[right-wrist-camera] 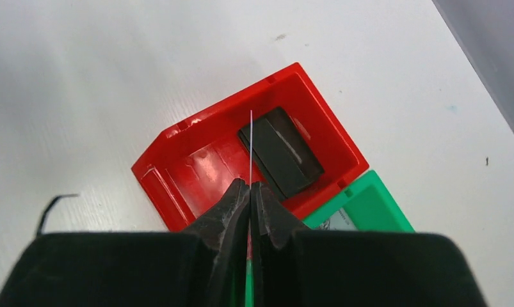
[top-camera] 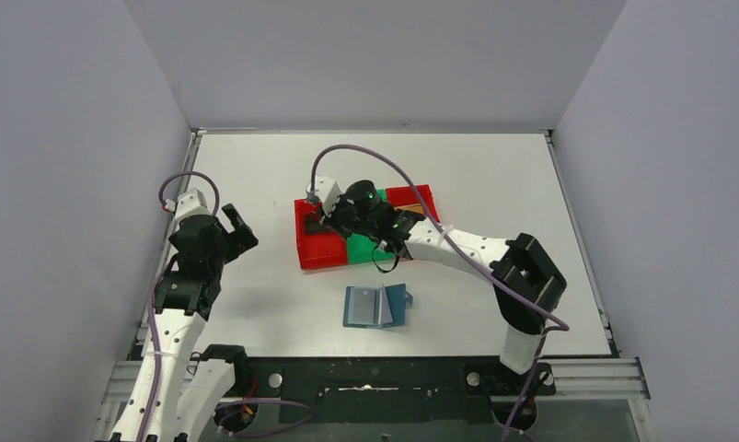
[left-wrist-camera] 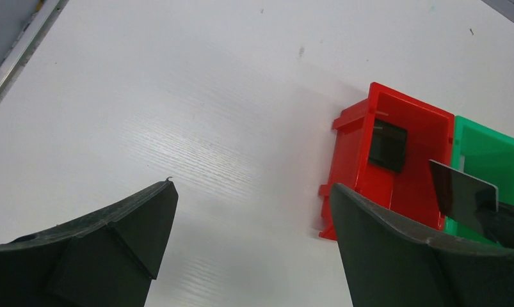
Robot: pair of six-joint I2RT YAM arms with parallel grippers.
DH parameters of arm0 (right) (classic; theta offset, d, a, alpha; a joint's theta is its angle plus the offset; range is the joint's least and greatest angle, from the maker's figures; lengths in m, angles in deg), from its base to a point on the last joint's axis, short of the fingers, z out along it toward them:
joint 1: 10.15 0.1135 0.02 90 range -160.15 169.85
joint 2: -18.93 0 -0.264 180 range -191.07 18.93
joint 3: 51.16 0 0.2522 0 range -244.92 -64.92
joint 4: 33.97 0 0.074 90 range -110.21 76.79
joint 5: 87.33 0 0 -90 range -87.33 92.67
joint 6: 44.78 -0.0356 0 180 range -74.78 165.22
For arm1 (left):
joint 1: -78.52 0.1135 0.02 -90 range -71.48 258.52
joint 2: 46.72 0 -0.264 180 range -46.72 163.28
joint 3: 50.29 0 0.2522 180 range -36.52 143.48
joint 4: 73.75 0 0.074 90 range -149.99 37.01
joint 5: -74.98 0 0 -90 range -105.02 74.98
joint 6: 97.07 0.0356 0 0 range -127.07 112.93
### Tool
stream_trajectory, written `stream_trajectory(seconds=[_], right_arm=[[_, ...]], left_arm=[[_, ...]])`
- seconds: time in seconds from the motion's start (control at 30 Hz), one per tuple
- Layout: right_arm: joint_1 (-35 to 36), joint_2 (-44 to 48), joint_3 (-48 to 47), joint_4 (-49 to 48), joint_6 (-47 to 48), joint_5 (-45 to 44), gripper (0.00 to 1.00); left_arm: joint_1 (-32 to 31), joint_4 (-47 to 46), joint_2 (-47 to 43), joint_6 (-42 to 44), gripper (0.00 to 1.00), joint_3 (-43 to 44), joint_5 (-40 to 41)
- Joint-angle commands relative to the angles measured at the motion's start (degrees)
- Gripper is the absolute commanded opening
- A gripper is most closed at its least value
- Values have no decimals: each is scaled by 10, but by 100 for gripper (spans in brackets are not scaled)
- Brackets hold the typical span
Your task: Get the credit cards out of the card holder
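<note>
The teal-blue card holder (top-camera: 376,306) lies open on the table near the front, no card showing in it. My right gripper (right-wrist-camera: 249,187) is shut on a thin card (right-wrist-camera: 251,147) seen edge-on, held above the left red bin (right-wrist-camera: 196,166). The same dark card shows in the left wrist view (left-wrist-camera: 462,192). A black card (right-wrist-camera: 280,153) lies inside that red bin. A silver-grey card (right-wrist-camera: 344,220) lies in the green bin (right-wrist-camera: 376,204). My left gripper (left-wrist-camera: 251,192) is open and empty over bare table, left of the bins.
The bins stand in a row at mid-table: red (top-camera: 315,247), green (top-camera: 361,249), and another red one (top-camera: 411,195) at the back right. The right arm (top-camera: 476,249) reaches across behind the card holder. A purple cable arcs over the bins.
</note>
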Motion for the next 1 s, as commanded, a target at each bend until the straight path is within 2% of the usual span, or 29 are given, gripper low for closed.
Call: stream_trajectory(seconds=[0.0, 0.27, 0.6, 0.7, 0.97], right_arm=[[13, -31, -51, 5, 155, -22, 0], [16, -104, -102, 28, 272, -23, 0], [22, -193, -169, 55, 406, -99, 0], [19, -212, -182, 55, 419, -106, 1], [22, -236, -204, 61, 420, -97, 13]], left_arm=[[6, -28, -3, -7, 91, 9, 33], [7, -26, -32, -13, 92, 8, 65], [12, -32, -71, -19, 92, 2, 86], [14, -34, -69, -18, 92, 1, 82], [19, -38, -63, -15, 92, 1, 70]])
